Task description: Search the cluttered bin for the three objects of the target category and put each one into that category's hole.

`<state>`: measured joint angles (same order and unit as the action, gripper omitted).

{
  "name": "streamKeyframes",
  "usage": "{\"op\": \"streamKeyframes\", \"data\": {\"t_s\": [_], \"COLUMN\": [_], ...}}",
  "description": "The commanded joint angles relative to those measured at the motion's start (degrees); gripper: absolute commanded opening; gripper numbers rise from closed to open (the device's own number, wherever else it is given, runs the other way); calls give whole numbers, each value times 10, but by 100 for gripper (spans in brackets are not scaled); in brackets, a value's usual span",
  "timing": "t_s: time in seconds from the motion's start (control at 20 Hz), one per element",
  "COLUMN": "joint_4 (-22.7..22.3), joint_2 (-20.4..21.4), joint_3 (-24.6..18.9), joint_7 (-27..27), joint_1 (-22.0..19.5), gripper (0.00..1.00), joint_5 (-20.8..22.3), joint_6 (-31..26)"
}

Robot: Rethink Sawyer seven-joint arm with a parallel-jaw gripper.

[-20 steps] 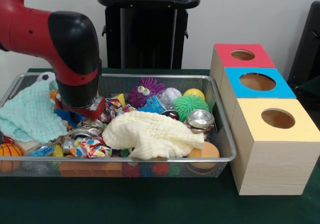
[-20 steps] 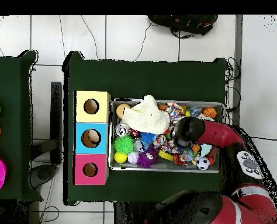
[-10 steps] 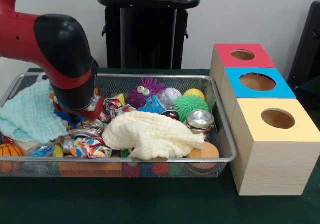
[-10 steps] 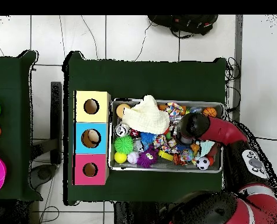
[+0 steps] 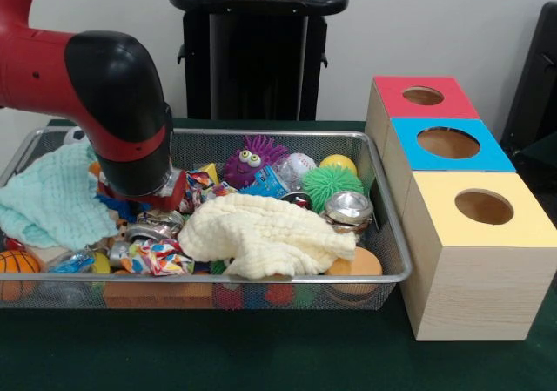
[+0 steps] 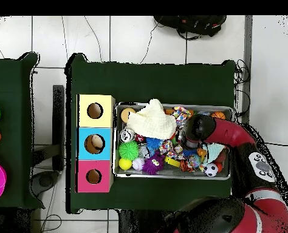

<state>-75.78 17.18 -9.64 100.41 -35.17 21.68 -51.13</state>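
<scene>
The wire-mesh bin (image 5: 261, 279) sits on the green table and is full of mixed things. My red and black arm reaches down into its left part in the front view. The gripper (image 5: 139, 201) is sunk among wrappers next to the mint cloth (image 5: 48, 201), and the wrist hides it. In the overhead view the wrist (image 6: 198, 128) covers it too. A cream cloth (image 5: 261, 234) lies over the bin's middle. Around it are a purple spiky toy (image 5: 249, 160), a green spiky ball (image 5: 331, 185), a yellow ball (image 5: 338, 162), a crushed silver can (image 5: 349, 208) and a small basketball (image 5: 16, 265).
Three wooden boxes stand to the right of the bin, each with a round hole: red top (image 5: 422, 97), blue top (image 5: 448, 143), yellow top (image 5: 483, 206). In the overhead view they stand to the left of the bin (image 6: 171, 176). The black pedestal (image 5: 257, 51) stands behind the bin.
The wrist has shifted a little inside the bin, toward the rim farther from the robot's base. The things in the bin look the same.
</scene>
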Motion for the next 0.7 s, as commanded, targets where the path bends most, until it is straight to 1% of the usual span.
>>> {"op": "streamKeyframes", "data": {"t_s": [0.05, 0.1, 0.15, 0.2, 0.3, 0.35, 0.5, 0.6, 0.7], "joint_4": [2, -17, -38, -59, -85, -91, -110, -117, -119], "joint_2": [-34, -7, 16, 35, 60, 65, 83, 95, 104], "joint_3": [-106, -96, -89, -91, -111, -130, -171, -181, -176], "joint_7": [-159, -152, -132, -121, -117, -126, -127, -103, -67], "joint_1": [27, 40, 47, 47, 36, 27, 5, 3, 10], "gripper": [100, 100, 100, 100, 100, 100, 100, 100, 100], "joint_5": [113, 146, 169, 188, 216, 230, 276, 305, 324], "joint_6": [195, 235, 275, 311, 359, 374, 418, 437, 457]}}
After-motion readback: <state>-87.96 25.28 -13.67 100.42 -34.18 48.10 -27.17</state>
